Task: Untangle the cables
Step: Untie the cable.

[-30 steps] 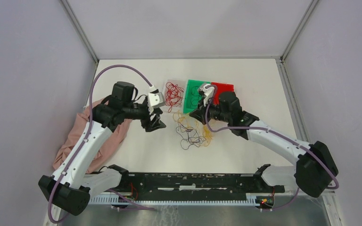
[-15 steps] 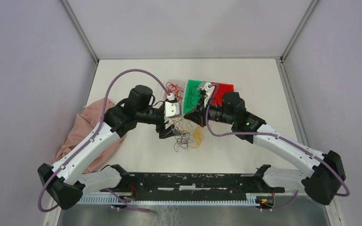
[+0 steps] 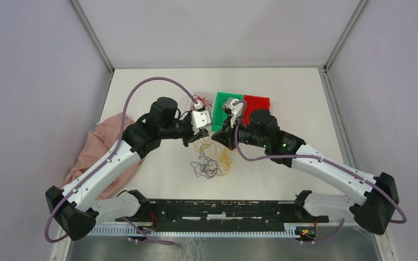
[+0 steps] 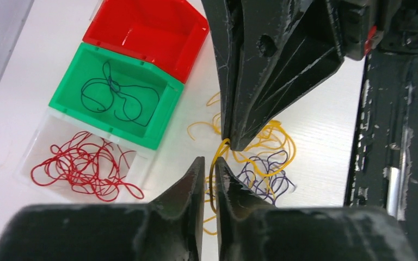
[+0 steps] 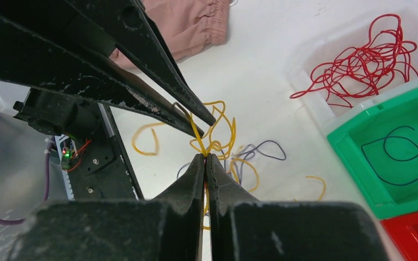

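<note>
The loose cables (image 3: 212, 162) are a tangle of yellow and dark purple strands lying on the white table between both arms. My right gripper (image 5: 206, 156) is shut on a yellow cable (image 5: 213, 145) raised out of the tangle. My left gripper (image 4: 207, 160) meets it tip to tip, its jaws nearly together around the same yellow strand (image 4: 213, 174). From above, the left gripper (image 3: 191, 142) and right gripper (image 3: 221, 139) hang just over the far side of the pile. Red cables (image 4: 81, 166) fill a clear bin, and a dark cable (image 4: 114, 95) lies in the green bin (image 4: 141, 138).
A red bin (image 3: 257, 101) stands right of the green bin (image 3: 217, 126), with the clear bin (image 3: 196, 98) on the left. A pink cloth (image 3: 95, 157) lies under the left arm. The black rail (image 3: 223, 209) runs along the near edge.
The left arm swung right to the tangle, and its jaws went from wide open to nearly together on a yellow strand. The right gripper moved left and nearer. The tangle shifted slightly.
</note>
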Robot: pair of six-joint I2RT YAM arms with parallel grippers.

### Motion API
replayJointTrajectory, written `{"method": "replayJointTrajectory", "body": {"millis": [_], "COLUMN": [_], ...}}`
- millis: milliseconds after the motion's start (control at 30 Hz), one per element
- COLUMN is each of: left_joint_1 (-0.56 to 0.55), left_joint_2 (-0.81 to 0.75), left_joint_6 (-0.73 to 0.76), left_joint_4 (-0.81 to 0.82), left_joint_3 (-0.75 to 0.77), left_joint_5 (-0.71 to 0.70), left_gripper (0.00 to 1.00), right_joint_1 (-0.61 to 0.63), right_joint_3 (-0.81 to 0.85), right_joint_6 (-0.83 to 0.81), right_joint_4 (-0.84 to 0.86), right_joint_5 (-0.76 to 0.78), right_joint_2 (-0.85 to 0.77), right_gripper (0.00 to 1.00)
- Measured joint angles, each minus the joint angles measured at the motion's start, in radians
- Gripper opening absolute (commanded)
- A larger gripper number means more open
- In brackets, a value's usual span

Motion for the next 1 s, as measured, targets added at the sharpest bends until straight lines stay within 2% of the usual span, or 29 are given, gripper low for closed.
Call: {"method": "replayJointTrajectory", "body": {"millis": [100, 133, 233, 367, 500, 700, 1000], "left_joint_1": [-0.001, -0.001, -0.002, -0.002, -0.002, -0.003, -0.004], "left_joint_2": [0.000, 0.000, -0.002, -0.008, -0.005, 0.014, 0.063], "left_joint_6": [0.002, 0.003, 0.004, 0.014, 0.019, -0.041, -0.153], "left_joint_4": [-0.001, -0.002, -0.002, 0.003, -0.011, -0.028, -0.096], "left_joint_3": [-0.006, -0.008, -0.011, -0.011, 0.028, 0.195, 0.382], "left_joint_5": [-0.024, -0.028, -0.049, -0.078, -0.088, -0.065, 0.034], "left_gripper": [0.10, 0.10, 0.09, 0.05, 0.03, 0.03, 0.03], "right_joint_1": [0.003, 0.003, 0.002, 0.003, 0.003, 0.009, 0.039], "right_joint_3": [0.000, 0.000, 0.000, 0.000, -0.018, -0.087, -0.087], "right_joint_6": [-0.003, -0.004, -0.003, -0.005, 0.005, 0.027, 0.030], "right_joint_4": [-0.014, -0.016, -0.024, -0.031, -0.003, 0.166, 0.297], "right_joint_5": [0.014, 0.019, 0.027, 0.050, 0.108, 0.173, 0.233], "right_joint_2": [0.000, 0.000, 0.000, -0.002, -0.036, -0.117, -0.068], "right_gripper": [0.10, 0.14, 0.35, 0.56, 0.70, 0.70, 0.69]}}
